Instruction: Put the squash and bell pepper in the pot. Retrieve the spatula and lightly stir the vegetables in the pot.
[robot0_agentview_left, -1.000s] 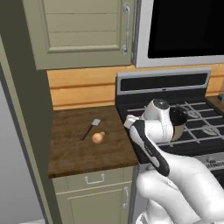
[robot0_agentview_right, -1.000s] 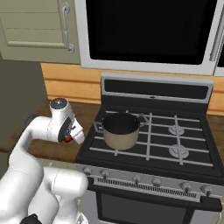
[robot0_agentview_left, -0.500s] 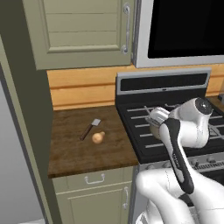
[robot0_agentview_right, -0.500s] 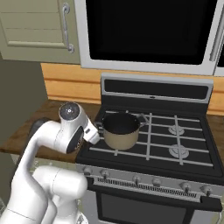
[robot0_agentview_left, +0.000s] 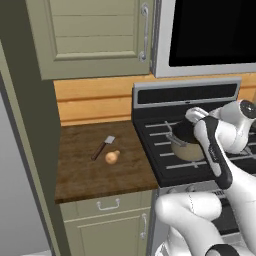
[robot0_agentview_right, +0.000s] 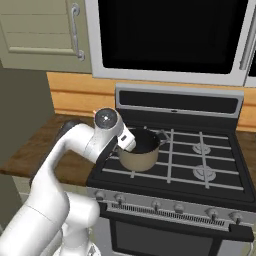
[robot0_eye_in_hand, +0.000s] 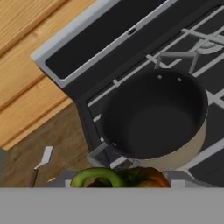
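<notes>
Gripper over the left edge of the stove, carrying the bell pepper beside the pot.

In the hand view the bell pepper (robot0_eye_in_hand: 120, 178) sits at 6 o'clock, cut off by the frame edge; the fingertips are hidden, so jaw opening cannot be read. The empty pot (robot0_eye_in_hand: 157, 116) lies at centre, its near handle partly hidden. In the left base view the arm covers the gripper (robot0_agentview_left: 196, 116) and part of the pot (robot0_agentview_left: 184, 145). The squash (robot0_agentview_left: 112, 157) rests on the counter (robot0_agentview_left: 80, 175) at 9 o'clock, just beside the spatula (robot0_agentview_left: 102, 147).
</notes>
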